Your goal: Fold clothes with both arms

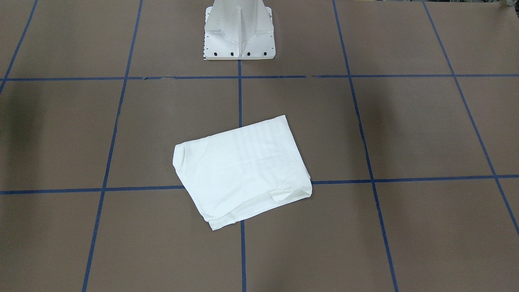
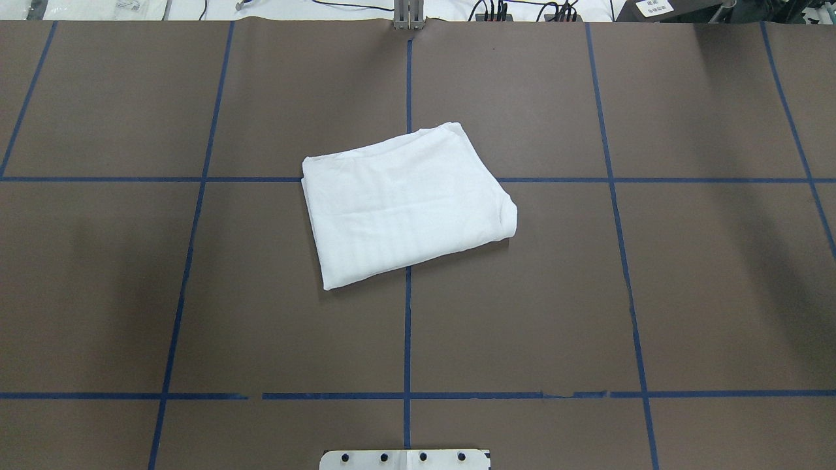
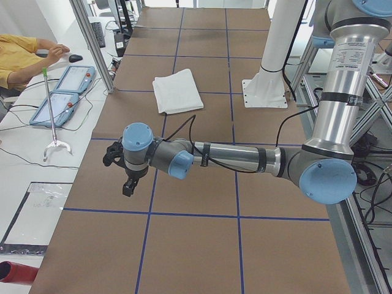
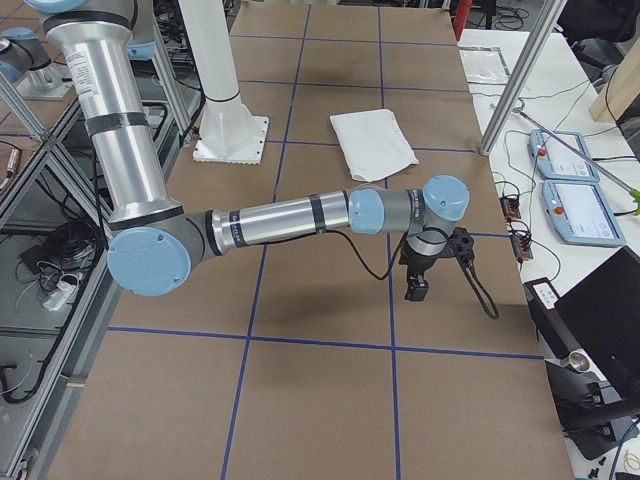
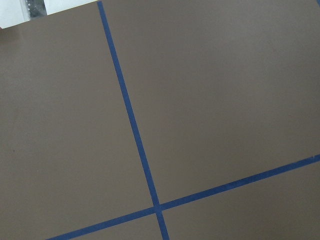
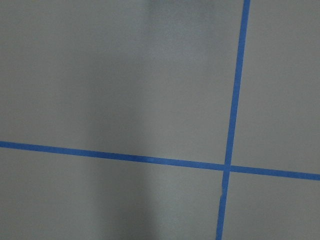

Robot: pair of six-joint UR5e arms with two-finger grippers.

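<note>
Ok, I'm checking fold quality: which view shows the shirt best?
Overhead exterior: the shirt lies whole, all edges visible. Front-facing shows it whole too, with layered corners; both side views show it small and far; wrist views show only table.

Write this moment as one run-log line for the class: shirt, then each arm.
shirt: folded, lying flat | left pincer: clear of shirt, open/shut unclear | right pincer: clear of shirt, open/shut unclear

Brown table point(image 2: 274, 313), blue tape grid point(image 2: 407, 326), folded white T-shirt point(image 2: 405, 202) near centre, white pedestal base point(image 1: 240, 40) at one edge
</note>
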